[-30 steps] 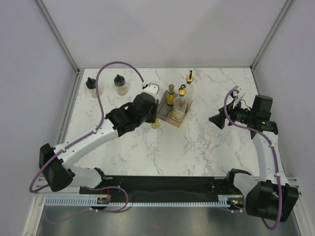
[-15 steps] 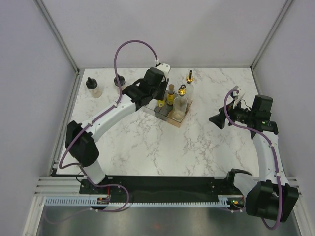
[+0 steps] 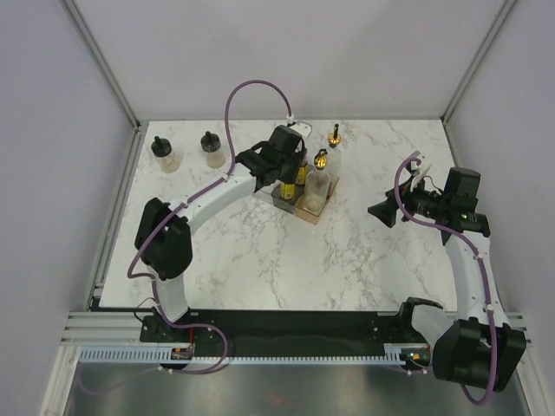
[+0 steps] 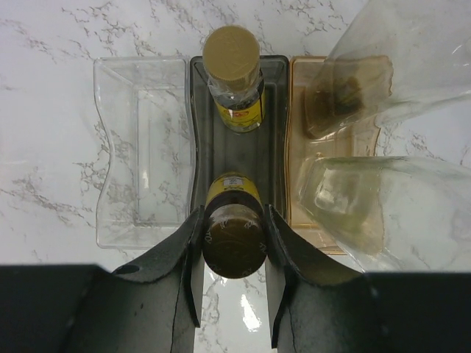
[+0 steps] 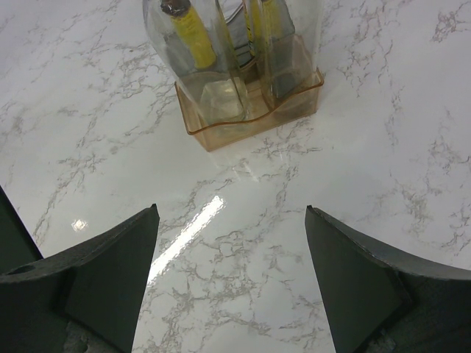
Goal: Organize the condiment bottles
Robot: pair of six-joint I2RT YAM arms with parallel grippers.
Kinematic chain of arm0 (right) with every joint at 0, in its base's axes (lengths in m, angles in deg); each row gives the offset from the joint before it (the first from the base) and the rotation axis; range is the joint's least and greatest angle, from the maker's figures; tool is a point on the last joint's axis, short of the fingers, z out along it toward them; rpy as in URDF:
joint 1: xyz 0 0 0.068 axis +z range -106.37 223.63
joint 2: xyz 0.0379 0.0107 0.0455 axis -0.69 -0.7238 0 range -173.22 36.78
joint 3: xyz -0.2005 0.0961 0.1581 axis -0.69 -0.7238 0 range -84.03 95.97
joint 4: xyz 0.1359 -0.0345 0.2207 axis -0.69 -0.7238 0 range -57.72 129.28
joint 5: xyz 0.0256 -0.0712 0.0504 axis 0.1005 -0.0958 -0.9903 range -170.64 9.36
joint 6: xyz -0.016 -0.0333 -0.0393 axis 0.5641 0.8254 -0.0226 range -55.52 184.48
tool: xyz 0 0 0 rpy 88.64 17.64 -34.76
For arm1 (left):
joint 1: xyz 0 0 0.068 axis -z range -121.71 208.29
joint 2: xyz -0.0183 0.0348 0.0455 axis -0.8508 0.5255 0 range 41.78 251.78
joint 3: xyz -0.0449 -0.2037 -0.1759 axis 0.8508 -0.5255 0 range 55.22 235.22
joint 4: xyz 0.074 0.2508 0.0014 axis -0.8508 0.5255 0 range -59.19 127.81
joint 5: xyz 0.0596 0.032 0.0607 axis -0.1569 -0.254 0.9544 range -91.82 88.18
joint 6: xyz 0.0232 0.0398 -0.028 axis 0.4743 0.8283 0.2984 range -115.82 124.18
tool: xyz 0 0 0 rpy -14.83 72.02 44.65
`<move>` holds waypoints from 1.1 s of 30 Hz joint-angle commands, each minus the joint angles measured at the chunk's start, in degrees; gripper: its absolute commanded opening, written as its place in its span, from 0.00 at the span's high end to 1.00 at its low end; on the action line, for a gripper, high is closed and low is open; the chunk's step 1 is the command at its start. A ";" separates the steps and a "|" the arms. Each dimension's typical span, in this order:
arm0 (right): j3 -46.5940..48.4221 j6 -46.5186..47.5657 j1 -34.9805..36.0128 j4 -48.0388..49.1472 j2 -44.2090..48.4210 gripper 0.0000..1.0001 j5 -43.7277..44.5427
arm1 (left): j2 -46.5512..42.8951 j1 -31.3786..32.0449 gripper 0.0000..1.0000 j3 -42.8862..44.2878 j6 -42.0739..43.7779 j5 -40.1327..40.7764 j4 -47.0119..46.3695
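My left gripper (image 4: 233, 215) is shut on a tiny amber yellow-labelled bottle (image 4: 234, 243) and holds it over the near end of the tray's grey compartment (image 4: 277, 147). The bottle's dark round cap faces the camera. The second amber bottle (image 4: 235, 92), gold-capped, stands at the far end of that compartment. Two tall clear bottles (image 4: 368, 202) (image 4: 353, 70) with gold pourer tops (image 3: 322, 159) stand in the peach compartment (image 4: 296, 158). Two squat black-capped bottles (image 3: 165, 154) (image 3: 211, 147) stand at the far left. My right gripper (image 3: 382, 211) is open and empty, right of the tray (image 5: 250, 121).
The clear compartment (image 4: 140, 147) on the tray's left side holds nothing. The left arm (image 3: 217, 195) reaches diagonally from the near left to the tray, its purple cable (image 3: 251, 91) arching above. Grey walls enclose the marble table (image 3: 347, 260) on three sides.
My left arm has swung from above the table in front of the tray to over it, carrying the amber bottle to the grey compartment. The right arm has not moved.
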 commanded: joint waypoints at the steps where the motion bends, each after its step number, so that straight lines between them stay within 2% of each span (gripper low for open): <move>1: 0.86 1.49 -0.01 0.39 0.29 0.10 -0.90 | 0.04 -0.37 0.98 3.03 1.01 -0.83 -4.26; 8: 0.86 1.57 -0.01 0.39 0.29 0.10 -0.90 | 0.05 -0.72 0.95 1.28 -0.75 -2.49 -4.70; 18: 0.86 1.66 -0.01 0.30 0.29 0.10 -0.72 | -0.39 -1.24 0.63 -0.75 -2.33 -3.99 -5.14; 23: 0.95 1.75 -0.01 0.30 0.29 0.10 -0.72 | -0.57 -1.42 0.56 -1.19 -2.86 -4.34 -5.22; 30: 0.95 1.84 -0.01 0.13 0.29 0.10 -0.63 | -1.97 -1.42 0.36 -1.98 -3.21 -4.61 -5.40; 33: 0.95 1.92 -0.01 0.13 0.29 0.10 -0.72 | -3.64 -1.51 0.32 -2.50 -3.04 -4.43 -5.31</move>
